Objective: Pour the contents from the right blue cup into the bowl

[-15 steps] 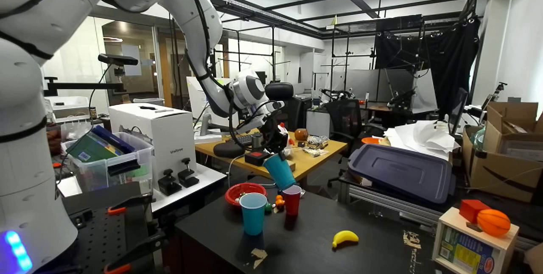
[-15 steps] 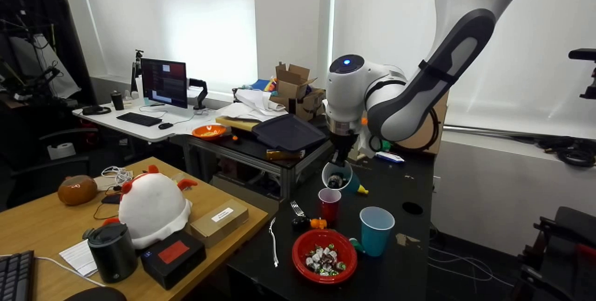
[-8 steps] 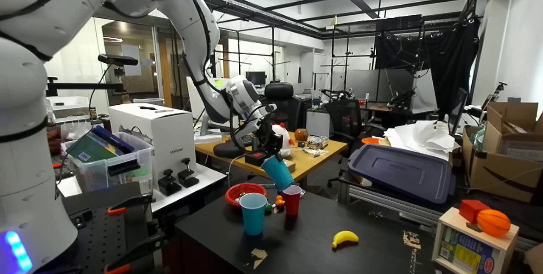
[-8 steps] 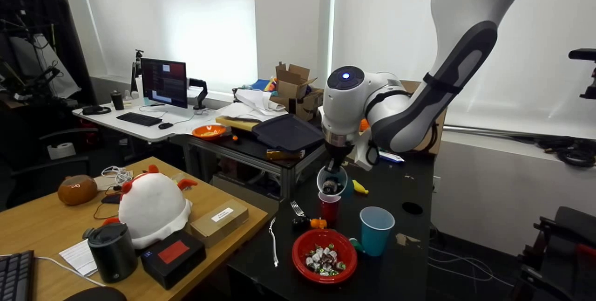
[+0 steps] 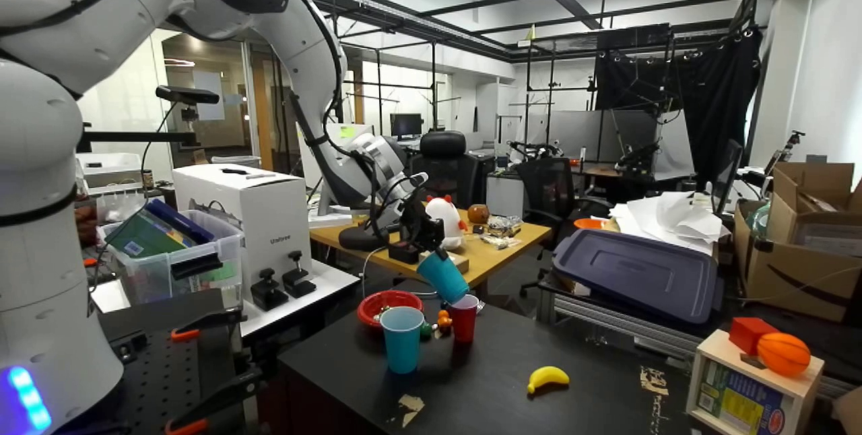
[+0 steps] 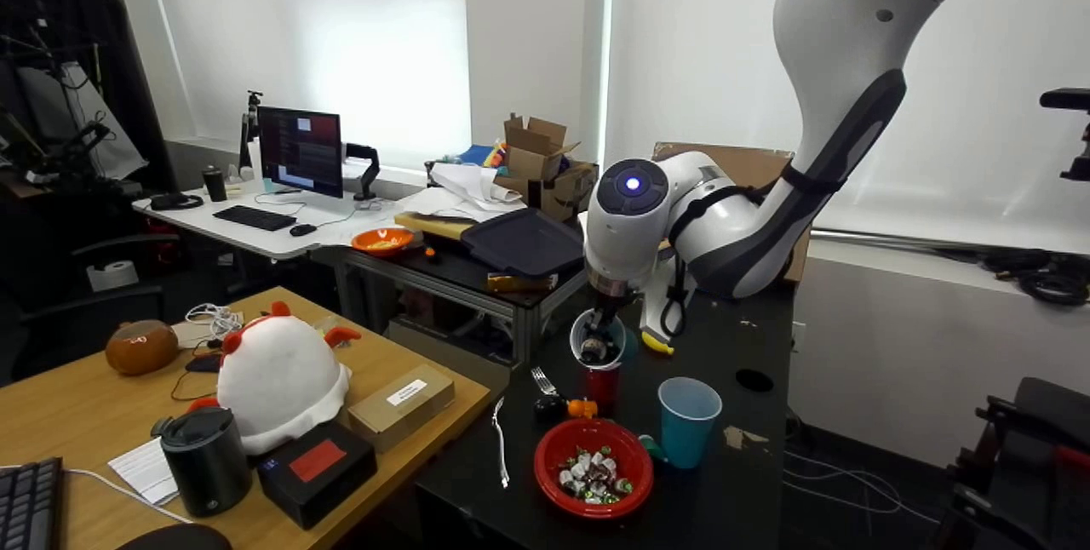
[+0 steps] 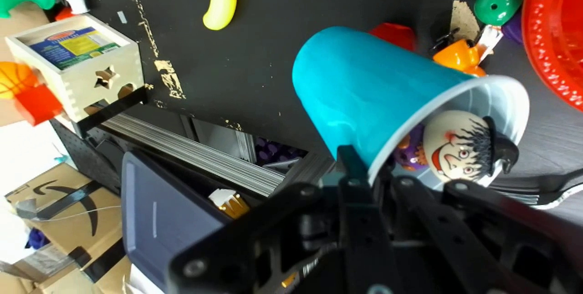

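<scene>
My gripper (image 7: 369, 169) is shut on the wall of the right blue cup (image 7: 364, 89), close to its pale rim. The cup hangs above the black table, well tilted, its mouth facing the camera in an exterior view (image 6: 630, 346). Inside it, the wrist view shows a pale ball with a painted face (image 7: 455, 146) and a purple piece (image 7: 412, 148). The shallow red bowl (image 6: 545, 482) sits on the table with several wrapped sweets in it; the tilted cup is beside it rather than over it. Its edge (image 7: 546, 57) shows at the wrist view's right side.
A small red cup (image 5: 463, 320) stands just below the held cup. The lighter blue cup (image 5: 402, 344) is upright near the bowl. Orange and green figures (image 7: 498, 2), a fork (image 6: 543, 381), a yellow banana (image 5: 547, 377) and a wooden box (image 5: 754, 381) lie around.
My hand has come lower. In an exterior view the cup's mouth has shifted down and left, now covering the red cup's rim. The grip and the cup's contents look the same.
</scene>
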`<state>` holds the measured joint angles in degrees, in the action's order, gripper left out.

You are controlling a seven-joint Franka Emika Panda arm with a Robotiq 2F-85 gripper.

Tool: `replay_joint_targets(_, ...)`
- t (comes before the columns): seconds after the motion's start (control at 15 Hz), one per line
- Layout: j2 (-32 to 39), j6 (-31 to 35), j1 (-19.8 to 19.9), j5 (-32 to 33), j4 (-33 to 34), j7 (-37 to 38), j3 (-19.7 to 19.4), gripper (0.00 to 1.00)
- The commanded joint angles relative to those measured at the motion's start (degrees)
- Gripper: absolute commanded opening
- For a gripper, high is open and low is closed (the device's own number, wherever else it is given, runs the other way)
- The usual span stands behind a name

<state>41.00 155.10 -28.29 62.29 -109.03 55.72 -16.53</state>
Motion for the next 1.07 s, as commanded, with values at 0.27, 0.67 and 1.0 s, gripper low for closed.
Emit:
replay_joint_targets(0.27,2.3,-0.6,-6.3,8.4,1.4,13.9,-4.4,0.01)
replay_joint_targets(0.67,3.6,-2.3,-10.4,14.6,1.0,23.6,-6.9,0.01)
replay_joint_targets(1.0,2.6,-11.5,-6.1,25.4,0.4,32.2,0.3,0.01)
